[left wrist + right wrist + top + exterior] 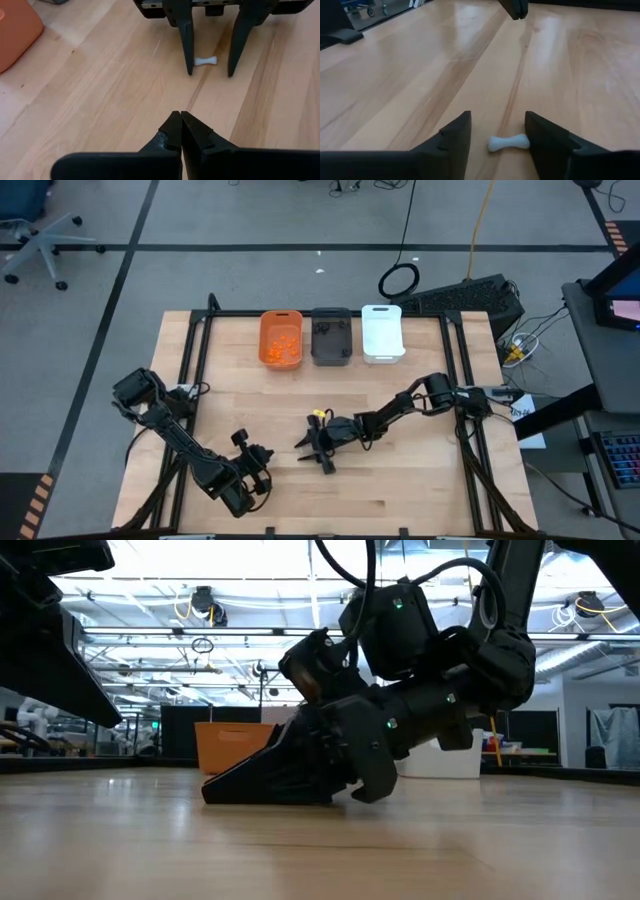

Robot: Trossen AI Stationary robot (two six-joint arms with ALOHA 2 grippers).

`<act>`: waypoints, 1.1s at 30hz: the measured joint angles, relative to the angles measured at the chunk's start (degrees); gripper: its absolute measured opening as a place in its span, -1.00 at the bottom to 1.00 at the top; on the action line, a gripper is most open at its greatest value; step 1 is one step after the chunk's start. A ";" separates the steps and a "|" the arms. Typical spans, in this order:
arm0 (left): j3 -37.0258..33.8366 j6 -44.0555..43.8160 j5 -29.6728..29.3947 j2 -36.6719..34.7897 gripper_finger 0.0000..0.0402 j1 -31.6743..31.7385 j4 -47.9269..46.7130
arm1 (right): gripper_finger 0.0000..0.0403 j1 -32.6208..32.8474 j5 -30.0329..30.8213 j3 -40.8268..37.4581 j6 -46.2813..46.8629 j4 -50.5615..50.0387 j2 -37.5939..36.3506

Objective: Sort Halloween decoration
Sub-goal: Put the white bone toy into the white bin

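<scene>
So the piece in play is a little white bone, lying flat on the table near the middle. It sits between the right gripper's two fingers, one on each side, with the jaws standing fairly wide around it. In the right wrist view one end of the bone looks like it's touching or just about touching a finger, while there's a clear gap on the other side. The left wrist view shows the same thing from across the table: bone between the two fingertips, which are down at the wood. Nothing is lifted yet as far as I can see.

From above, the right gripper is at roughly 6 o'clock from the three bins, well apart from them. The bins sit in a row at 12 o'clock on the table: orange bin with orange bits already in it, dark bin, white bin. I can't make out what's in the dark or white ones.

The left gripper is pinched shut, parked just at 9 o'clock of the right one and facing it.

My read: this is the grab step for the bone, jaws straddling it but not clamped. Next it needs a clean squeeze, which is fiddly because the bone is tiny and could skitter off, then a lift and a carry up toward 12 o'clock, presumably to the white bin.
</scene>
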 joint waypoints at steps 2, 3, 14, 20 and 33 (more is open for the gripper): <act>0.00 0.01 0.00 0.00 -1.00 0.00 -0.02 | -0.22 0.00 -0.10 0.00 -0.14 0.10 0.34; 0.00 0.00 0.00 0.00 -1.00 0.00 -0.03 | -0.26 0.00 -0.10 0.00 -0.12 0.21 0.66; 0.00 0.02 0.00 0.00 -1.00 0.00 -0.03 | -0.63 0.00 -0.06 -0.11 -0.15 1.99 2.58; 0.00 0.04 -0.02 0.00 -1.00 0.00 0.00 | -0.59 0.06 -0.04 -0.15 -0.78 2.24 1.35; 0.00 2.21 -5.61 -0.03 -1.00 0.26 0.14 | -0.61 0.90 0.38 -0.35 -11.90 -17.20 -14.72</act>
